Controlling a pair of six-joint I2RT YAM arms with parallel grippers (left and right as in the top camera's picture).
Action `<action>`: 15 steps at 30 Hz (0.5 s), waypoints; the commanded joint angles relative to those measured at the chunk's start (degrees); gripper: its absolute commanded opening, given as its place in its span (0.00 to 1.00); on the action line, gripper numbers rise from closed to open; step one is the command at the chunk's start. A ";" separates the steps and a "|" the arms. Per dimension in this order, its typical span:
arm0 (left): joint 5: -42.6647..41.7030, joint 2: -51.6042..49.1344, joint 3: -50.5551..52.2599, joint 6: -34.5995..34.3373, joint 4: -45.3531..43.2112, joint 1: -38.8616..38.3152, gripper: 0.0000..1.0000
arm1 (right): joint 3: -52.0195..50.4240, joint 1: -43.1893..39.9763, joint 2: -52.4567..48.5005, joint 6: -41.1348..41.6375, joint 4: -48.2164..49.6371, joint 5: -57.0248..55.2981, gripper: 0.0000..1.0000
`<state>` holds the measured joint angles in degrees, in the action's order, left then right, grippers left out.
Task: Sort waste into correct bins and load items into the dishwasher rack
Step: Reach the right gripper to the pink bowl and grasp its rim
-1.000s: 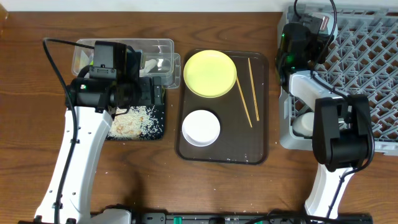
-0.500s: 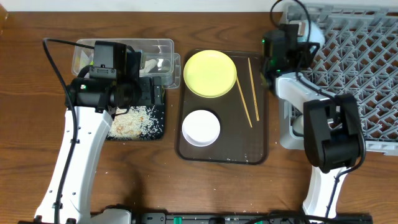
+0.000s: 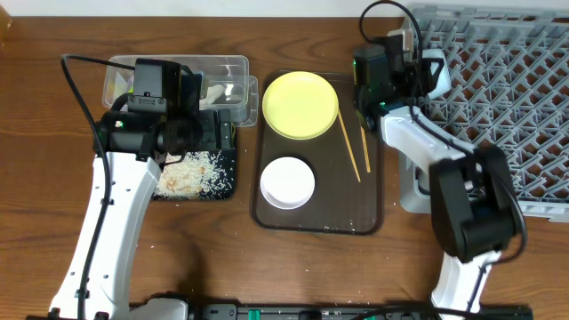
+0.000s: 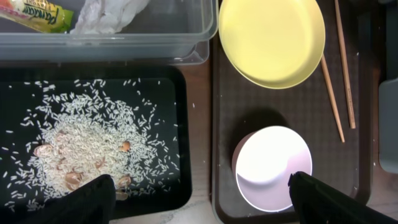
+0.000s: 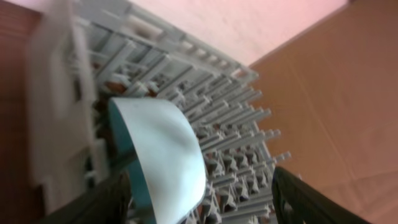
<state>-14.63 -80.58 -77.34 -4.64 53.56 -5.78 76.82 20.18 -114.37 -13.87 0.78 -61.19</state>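
Overhead, you have the dishwasher rack [image 3: 498, 98] filling the right side, with the brown serving tray [image 3: 373, 209] at the centre of the table. Left of that tray sit the clear container [image 3: 222, 64] at the back and the black tray [image 3: 224, 182] just in front of it.

Your left gripper [image 4: 200, 190] hangs over those two bins with its fingers spread wide and nothing between them. Your right gripper [image 3: 411, 73] is at the rack's left edge. In the right wrist view its fingers [image 5: 106, 199] also stand apart. That view is blurred, so you cannot tell whether they touch anything.

The yellow plate [image 3: 300, 105] lies at the back of the serving tray, and the white bowl [image 3: 287, 182] sits in front of it. The light-blue bowl [image 5: 168, 155] stands on edge among the rack's pegs, between the right fingers and nearer the left-hand one.

The chopsticks [image 3: 354, 133] lie on the serving tray, right of the plate. The crumpled paper [image 4: 109, 15] and the snack wrapper [image 4: 37, 15] are in the clear container. The rice scraps [image 4: 81, 149] are heaped in the black tray.
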 commanded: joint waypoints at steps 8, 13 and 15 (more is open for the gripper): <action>0.39 -0.35 -0.72 0.11 -0.02 -0.02 0.91 | 0.28 5.57 13.49 27.93 -29.57 60.87 0.92; 0.39 -0.35 -0.72 0.11 0.00 -0.02 0.91 | -3.06 7.63 11.28 33.86 -30.56 76.96 0.76; 0.37 -0.35 -0.72 0.11 -0.02 -0.02 0.91 | -4.90 9.22 10.10 35.01 -30.60 76.87 0.67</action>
<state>-14.61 -80.58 -77.34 -4.64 53.52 -5.78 74.52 26.96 -101.95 14.76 -29.36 4.34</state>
